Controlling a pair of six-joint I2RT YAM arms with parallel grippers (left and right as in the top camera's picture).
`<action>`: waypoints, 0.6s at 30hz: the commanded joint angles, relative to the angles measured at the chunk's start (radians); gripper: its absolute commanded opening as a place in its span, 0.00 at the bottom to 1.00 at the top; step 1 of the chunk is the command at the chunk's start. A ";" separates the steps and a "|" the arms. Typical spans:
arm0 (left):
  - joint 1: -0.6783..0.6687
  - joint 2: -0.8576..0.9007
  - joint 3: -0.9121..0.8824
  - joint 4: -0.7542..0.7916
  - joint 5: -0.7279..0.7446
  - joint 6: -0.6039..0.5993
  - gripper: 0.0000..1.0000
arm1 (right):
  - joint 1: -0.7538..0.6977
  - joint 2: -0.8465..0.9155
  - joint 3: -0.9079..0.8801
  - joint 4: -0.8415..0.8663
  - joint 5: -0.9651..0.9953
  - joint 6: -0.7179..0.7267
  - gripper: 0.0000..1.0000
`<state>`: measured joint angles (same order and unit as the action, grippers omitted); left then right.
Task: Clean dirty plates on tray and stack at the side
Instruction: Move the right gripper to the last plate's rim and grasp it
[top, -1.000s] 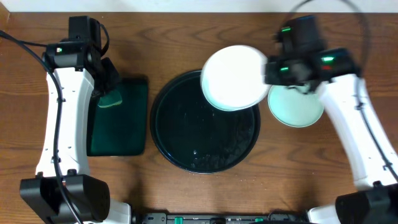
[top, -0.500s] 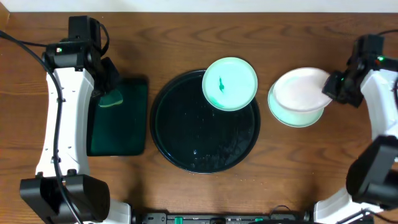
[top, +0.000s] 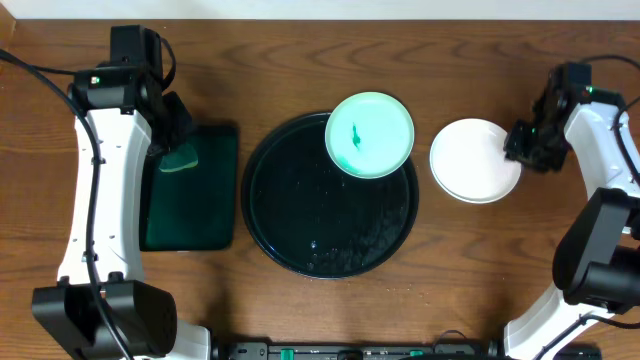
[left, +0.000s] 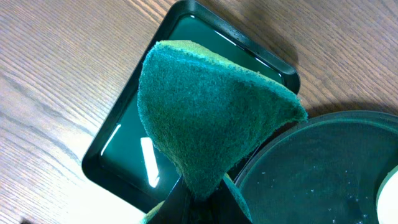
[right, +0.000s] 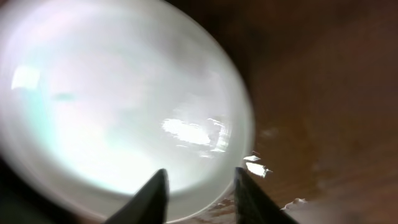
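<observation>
The left hand (top: 172, 148) grips a green sponge (left: 211, 118) above the rectangular tray (top: 200, 220). A smeared plate (top: 370, 135) sits far right on the round tray (top: 300, 210). Beside it, a clean plate (top: 472, 160) lies on another plate, the right hand (top: 522, 150) open at its right edge.

black tray (top: 300, 225), mint plate (top: 388, 120) with teal smear (top: 355, 137), white plate (top: 472, 160), green sponge (left: 205, 112).
</observation>
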<state>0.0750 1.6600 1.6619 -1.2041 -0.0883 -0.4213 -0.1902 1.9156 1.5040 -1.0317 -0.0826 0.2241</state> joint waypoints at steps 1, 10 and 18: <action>0.002 0.001 -0.009 0.000 -0.005 0.010 0.07 | 0.082 -0.029 0.147 -0.004 -0.164 -0.150 0.50; 0.002 0.001 -0.009 0.000 0.044 0.010 0.07 | 0.349 0.085 0.322 0.051 -0.120 -0.312 0.59; 0.002 0.001 -0.009 0.001 0.048 0.010 0.07 | 0.405 0.403 0.659 -0.080 -0.151 -0.516 0.61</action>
<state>0.0750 1.6604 1.6615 -1.2030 -0.0467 -0.4210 0.2024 2.2383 2.0697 -1.0885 -0.2092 -0.1764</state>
